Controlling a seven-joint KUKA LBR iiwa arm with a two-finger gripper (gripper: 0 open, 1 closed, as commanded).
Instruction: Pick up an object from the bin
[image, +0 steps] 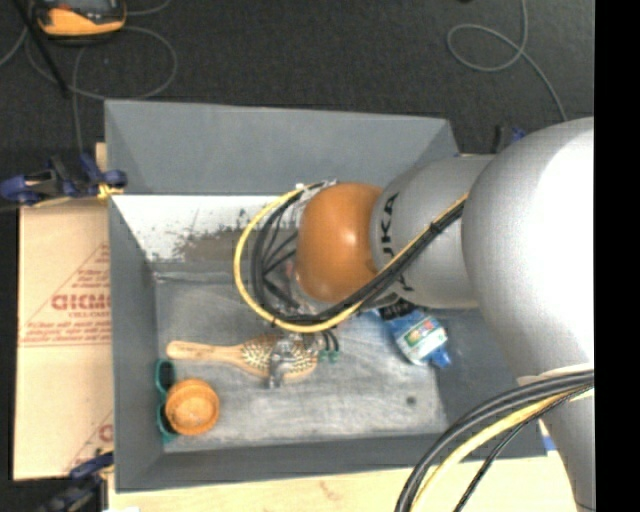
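Wooden hairbrush (222, 353): you see it lying flat on the bin floor, left of centre and towards the near wall. It is pale, honey-coloured wood. Its slim handle points to the left, and its oval head, with a speckled face that looks like bristles, points to the right.

Gripper (285, 362): its metal tip sits right at the head end of the hairbrush and overlaps the right edge of the head. You cannot tell from this view how far it is open, or whether it has hold of the brush.

Wrist: above the gripper you see the rounded orange cover (335, 240), ringed by yellow and black cables (243, 270). It hides the middle of the floor behind it.

Other contents: an orange round object (192, 407) rests in the near left corner, below the brush handle and apart from it. A teal piece (162, 380) lies against its left side. A blue and white bottle (420, 338) lies tilted to the right of the gripper, partly under the arm.

Bin (280, 150): grey metal, with sloping walls.
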